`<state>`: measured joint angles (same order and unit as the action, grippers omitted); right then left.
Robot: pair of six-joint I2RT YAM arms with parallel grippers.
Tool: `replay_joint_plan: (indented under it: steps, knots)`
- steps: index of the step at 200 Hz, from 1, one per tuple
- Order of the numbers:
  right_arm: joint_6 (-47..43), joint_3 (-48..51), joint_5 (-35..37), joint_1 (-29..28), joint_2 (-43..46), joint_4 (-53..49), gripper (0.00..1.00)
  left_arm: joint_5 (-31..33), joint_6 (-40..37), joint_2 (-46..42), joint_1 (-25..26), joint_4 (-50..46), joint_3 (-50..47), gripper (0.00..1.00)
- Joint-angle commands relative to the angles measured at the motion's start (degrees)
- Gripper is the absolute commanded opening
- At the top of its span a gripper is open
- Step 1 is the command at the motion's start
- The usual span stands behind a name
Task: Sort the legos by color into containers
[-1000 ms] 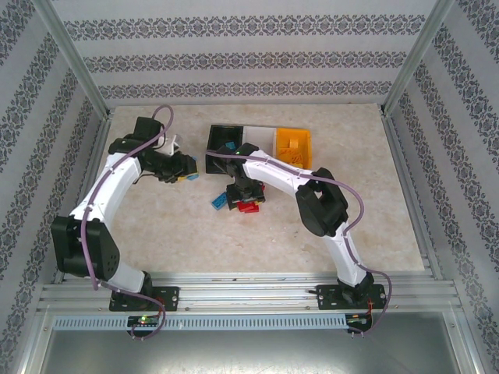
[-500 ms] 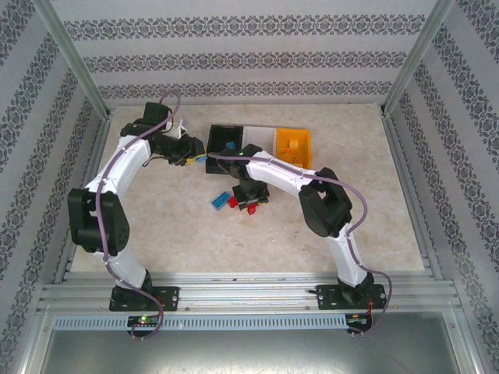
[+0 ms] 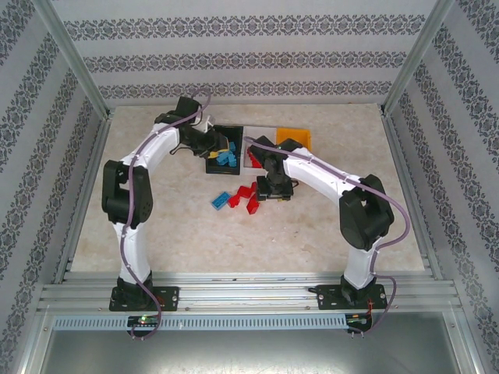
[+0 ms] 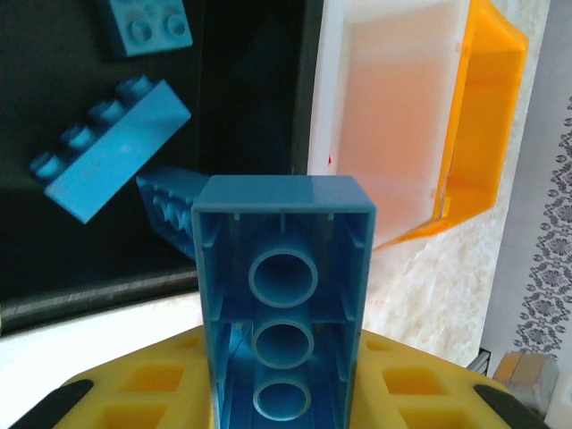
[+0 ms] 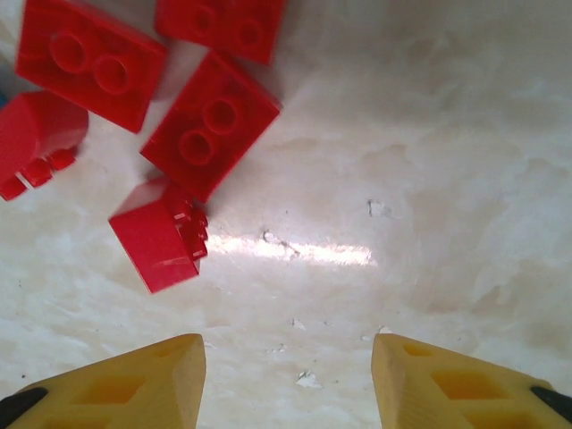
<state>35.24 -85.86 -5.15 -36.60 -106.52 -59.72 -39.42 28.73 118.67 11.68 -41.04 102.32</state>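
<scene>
Standing by the beige marbled tabletop [image 3: 327, 234], I see the left gripper [image 4: 284, 380] clamped tight on a blue studded plastic brick [image 4: 284, 295]. The brick's hollow underside faces the wrist camera. It hangs at the near wall of the small black open-topped plastic bin [image 4: 250, 89]. Loose blue bricks [image 4: 112, 161] lie inside that bin, at ten to eleven o'clock from the held one. The white plastic bin [image 4: 393, 134] sits at one o'clock, touching the black one, and the orange-yellow plastic bin [image 4: 492, 116] is beyond it at two o'clock.

The right gripper [image 5: 286, 375] has its yellow fingers [image 5: 134, 384] spread apart with nothing between them, above bare tabletop. A cluster of red studded plastic bricks [image 5: 210, 125] lies at ten to eleven o'clock from the gap. The nearest red brick [image 5: 161, 232] is tipped on its side, close to the left finger but apart from it. From twelve round to three o'clock the surface is open.

From above, a lone blue brick [image 3: 221, 200] lies just beside the red cluster, at its nine o'clock. The three bins line the table's twelve o'clock edge. The aluminium side rails [image 3: 86, 195] stand well apart from both grippers.
</scene>
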Motion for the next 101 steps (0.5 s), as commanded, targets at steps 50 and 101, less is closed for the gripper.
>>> replay_joint_plan:
  steps: [50,101]
  knots:
    - [2.2,-3.0,-6.7,-3.1,-4.4,3.3,0.61,2.2,-2.5,6.2,0.4,-5.7,8.8,0.55]
    - [1.5,-8.2,-8.0,-3.7,-10.7,1.8,0.58,2.0,-3.1,3.0,-0.7,-7.0,7.9,0.6]
